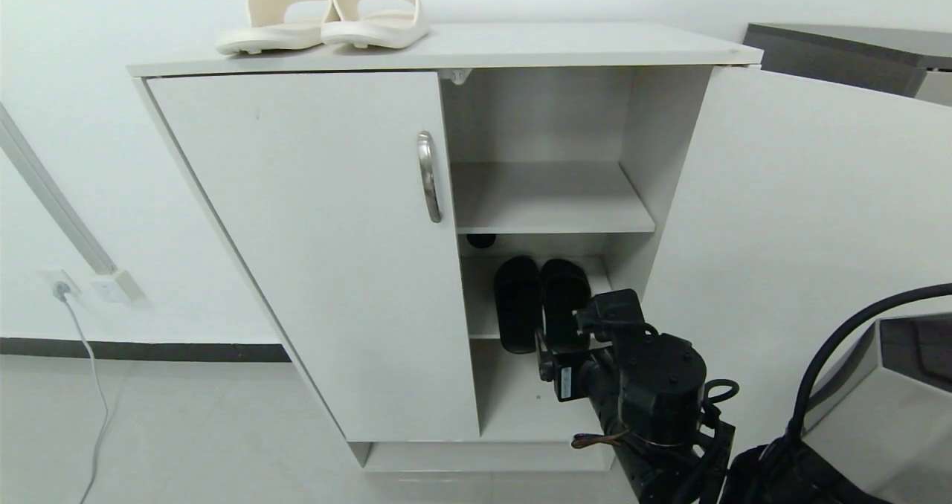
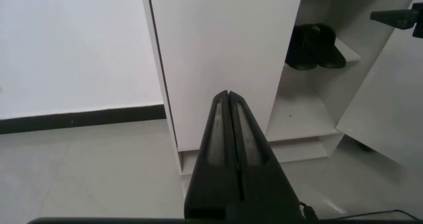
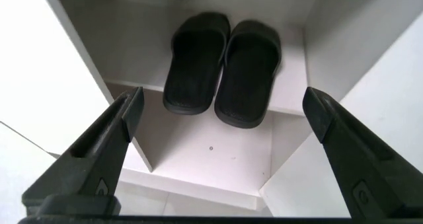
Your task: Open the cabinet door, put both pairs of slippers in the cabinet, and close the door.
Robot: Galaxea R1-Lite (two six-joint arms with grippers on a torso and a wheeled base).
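Holds nothing in the right gripper [image 3: 221, 98], jaws spread wide; holds nothing in the left gripper [image 2: 228, 98], clenched tight, back from the cabinet [image 1: 595, 43]; just beyond the right gripper, black slippers [image 3: 221, 69] already on the middle shelf [image 1: 480, 296], right door [image 1: 803, 229] open beside; well above, cream slippers [image 1: 323, 17] atop the cabinet, yet to go in; then door closing.

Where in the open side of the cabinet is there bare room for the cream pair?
The upper shelf is bare wall to wall. The cabinet floor below is bare too. The middle shelf is crowded: the black slippers take most of it, with the open right hand just in front.
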